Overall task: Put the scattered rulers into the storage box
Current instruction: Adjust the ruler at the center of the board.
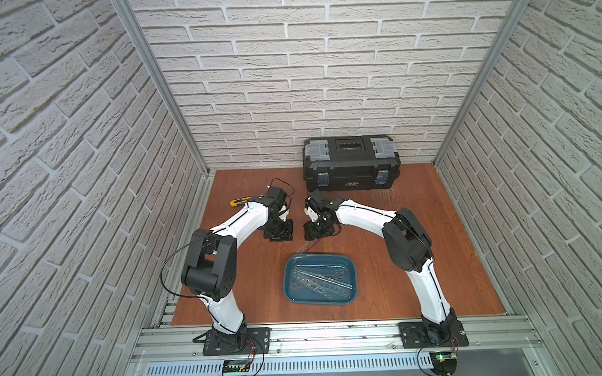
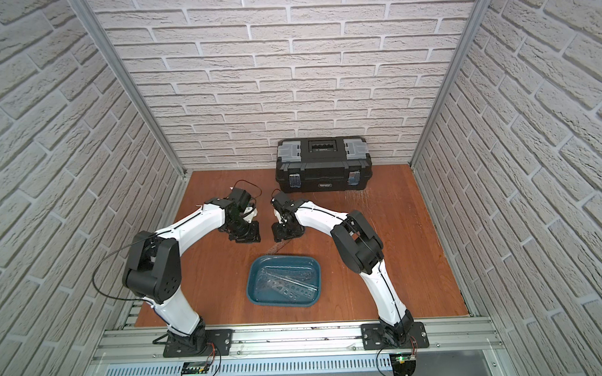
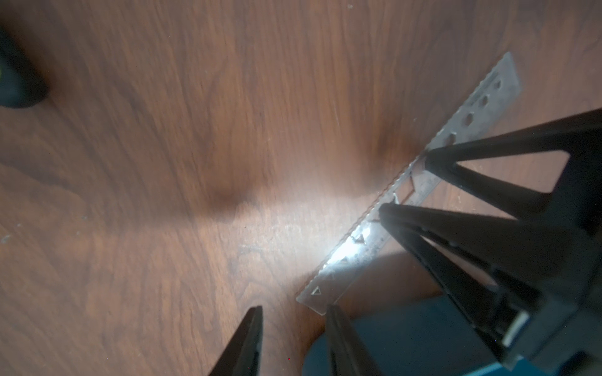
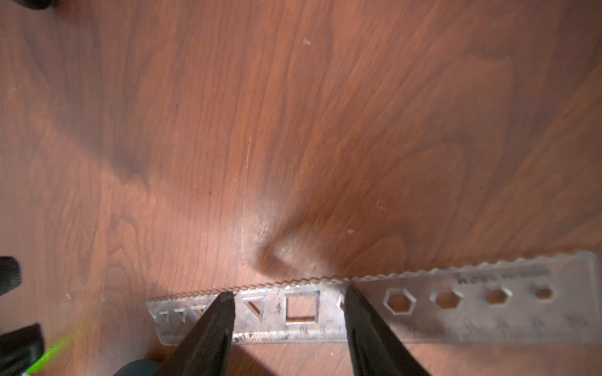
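One clear ruler [image 1: 309,246] with cut-out shapes lies flat on the wooden table just behind the storage box [image 1: 330,261], a teal tray. Several more rulers [image 1: 319,282] lie inside the tray. My right gripper [image 4: 288,296] points down, open, over this ruler [image 4: 456,302]. Its two fingertips are set apart along the strip's length, at or just above its surface. In the left wrist view the same ruler [image 3: 365,241] runs diagonally, with the right gripper's fingers [image 3: 456,228] on it. My left gripper [image 3: 293,311] is open and empty beside the ruler's near end.
A black toolbox [image 1: 351,165] stands against the back wall. A yellow-black utility knife [image 1: 239,201] lies behind the left arm. Brick-patterned walls close in the table on three sides. The tray's corner [image 3: 391,341] sits right under the left gripper.
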### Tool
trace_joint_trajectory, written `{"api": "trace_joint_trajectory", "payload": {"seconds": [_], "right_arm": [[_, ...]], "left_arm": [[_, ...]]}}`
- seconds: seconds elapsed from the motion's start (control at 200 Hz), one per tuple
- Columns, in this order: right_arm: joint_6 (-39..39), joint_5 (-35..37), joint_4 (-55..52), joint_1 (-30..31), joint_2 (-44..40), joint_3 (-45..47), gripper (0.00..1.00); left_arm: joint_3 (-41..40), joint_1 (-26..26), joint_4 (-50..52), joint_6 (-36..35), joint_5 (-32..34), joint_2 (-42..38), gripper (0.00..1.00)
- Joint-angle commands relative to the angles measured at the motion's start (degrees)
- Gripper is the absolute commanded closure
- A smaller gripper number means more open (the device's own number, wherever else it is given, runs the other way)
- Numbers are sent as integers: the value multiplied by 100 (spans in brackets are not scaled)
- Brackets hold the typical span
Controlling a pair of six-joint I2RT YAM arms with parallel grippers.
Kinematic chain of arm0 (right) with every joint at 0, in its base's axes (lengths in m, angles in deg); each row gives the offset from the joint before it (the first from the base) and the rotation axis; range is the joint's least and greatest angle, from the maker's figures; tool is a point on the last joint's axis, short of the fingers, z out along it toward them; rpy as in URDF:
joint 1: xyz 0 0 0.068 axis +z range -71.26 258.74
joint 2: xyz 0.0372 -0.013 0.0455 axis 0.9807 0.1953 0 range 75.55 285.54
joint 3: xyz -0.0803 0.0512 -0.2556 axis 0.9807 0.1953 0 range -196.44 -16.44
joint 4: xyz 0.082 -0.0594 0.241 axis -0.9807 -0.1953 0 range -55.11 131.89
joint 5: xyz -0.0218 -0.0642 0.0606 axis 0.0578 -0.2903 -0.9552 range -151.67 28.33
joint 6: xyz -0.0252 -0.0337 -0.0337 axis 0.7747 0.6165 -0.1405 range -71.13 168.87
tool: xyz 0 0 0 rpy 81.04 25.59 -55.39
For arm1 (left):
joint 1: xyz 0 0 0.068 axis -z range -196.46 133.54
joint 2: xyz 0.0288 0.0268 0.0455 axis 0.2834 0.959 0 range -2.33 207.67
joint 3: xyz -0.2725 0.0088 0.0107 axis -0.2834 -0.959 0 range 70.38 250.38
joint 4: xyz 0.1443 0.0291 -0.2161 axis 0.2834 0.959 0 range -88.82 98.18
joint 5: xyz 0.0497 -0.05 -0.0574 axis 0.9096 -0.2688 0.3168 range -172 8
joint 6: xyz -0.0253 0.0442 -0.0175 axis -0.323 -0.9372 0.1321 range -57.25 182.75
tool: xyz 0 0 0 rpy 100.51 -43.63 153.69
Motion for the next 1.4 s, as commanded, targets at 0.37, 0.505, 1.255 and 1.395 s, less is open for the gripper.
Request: {"api": "trace_joint_trajectory", "payload": {"seconds": [0.37, 0.505, 1.255, 1.395], "right_arm": [[-1808, 545, 1157, -969, -36, 1082, 41], [-2420, 570, 1660, -1239, -32, 1446, 42], [-2620, 481, 2371, -1460, -907, 2417, 42], [-2316, 355, 2315, -1457, -1070, 2062, 41]], "left_arm": [[-2, -25, -87, 51, -72, -3, 63], [116, -16, -93, 75, -95, 103, 63], [1799, -81, -646, 572, -146, 1612, 60], [1912, -117, -838, 812, -240, 1732, 59]]}}
